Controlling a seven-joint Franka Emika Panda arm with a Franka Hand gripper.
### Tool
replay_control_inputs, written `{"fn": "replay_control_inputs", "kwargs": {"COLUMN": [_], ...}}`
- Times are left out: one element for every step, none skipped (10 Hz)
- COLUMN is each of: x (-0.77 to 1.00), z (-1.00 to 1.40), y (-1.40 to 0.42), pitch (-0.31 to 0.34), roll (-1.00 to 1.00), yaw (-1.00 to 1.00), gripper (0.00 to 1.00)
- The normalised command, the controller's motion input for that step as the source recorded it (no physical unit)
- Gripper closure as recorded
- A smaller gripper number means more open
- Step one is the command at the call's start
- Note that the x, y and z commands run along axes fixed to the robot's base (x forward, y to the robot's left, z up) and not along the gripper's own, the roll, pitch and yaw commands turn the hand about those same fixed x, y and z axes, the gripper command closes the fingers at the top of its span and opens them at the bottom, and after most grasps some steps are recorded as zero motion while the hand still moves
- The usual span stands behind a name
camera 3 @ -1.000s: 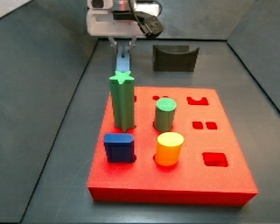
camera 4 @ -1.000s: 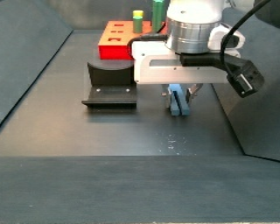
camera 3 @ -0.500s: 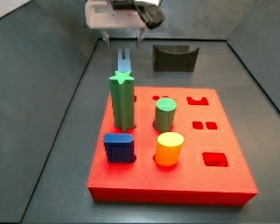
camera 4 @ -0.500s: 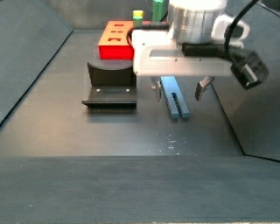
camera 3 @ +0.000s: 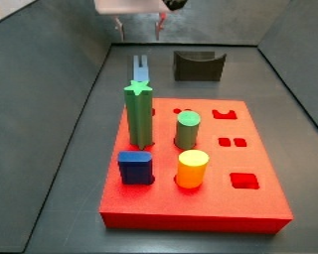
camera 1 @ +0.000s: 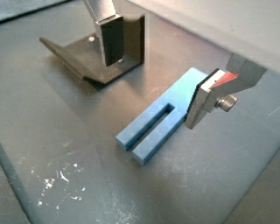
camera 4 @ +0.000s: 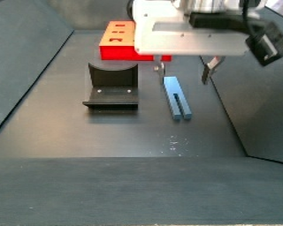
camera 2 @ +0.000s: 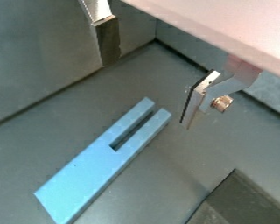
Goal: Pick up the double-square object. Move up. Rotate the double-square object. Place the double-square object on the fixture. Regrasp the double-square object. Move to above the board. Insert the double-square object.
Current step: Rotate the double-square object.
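The gripper (camera 4: 182, 69) hung above the table (camera 4: 109, 132) with its fingers (camera 4: 207, 71) spread wide and nothing between them. The double-square object (camera 4: 177, 97) lay flat on the table right below, clear of both fingers. It was a long, slim light-blue bar (camera 1: 164, 116) with a narrow slot running in from one end (camera 2: 111, 154). Just beside it stood the fixture (camera 4: 110, 86), a dark L-shaped bracket on a base plate, apart from the bar. In a wrist view the fixture (camera 1: 95, 48) showed behind one finger (camera 1: 108, 35). Beyond the fixture sat the red board (camera 3: 229, 169), carrying a tall green star post (camera 3: 138, 111), a green round peg (camera 3: 187, 129), a yellow-topped orange peg (camera 3: 191, 169) and a short dark-blue block (camera 3: 135, 166). From that side view the star post hid the near part of the bar (camera 3: 138, 69).
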Motion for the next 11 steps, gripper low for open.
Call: {"fn": "replay_control_inputs", "kwargs": {"x": [-0.03, 0.00, 0.00, 0.00, 0.02, 0.03, 0.02, 0.02, 0.03, 0.03, 0.03], "z": [0.75, 0.00, -0.11, -0.24, -0.22, -0.13, -0.08, -0.06, -0.05, -0.05, -0.04], "y": [-0.01, 0.00, 0.00, 0.01, 0.01, 0.00, 0.00, 0.00, 0.00, 0.00, 0.00], "pitch": [0.110, 0.000, 0.000, 0.001, 0.000, -0.002, -0.002, -0.003, -0.003, -0.004, -0.004], "roll": [0.14, 0.00, 0.00, 0.00, 0.00, 0.00, 0.00, 0.00, 0.00, 0.00, 0.00], "yaw": [0.02, 1.00, 1.00, 1.00, 1.00, 1.00, 1.00, 1.00, 1.00, 1.00, 1.00], "gripper": [0.00, 0.00, 0.00, 0.00, 0.00, 0.00, 0.00, 0.00, 0.00, 0.00, 0.00]}}
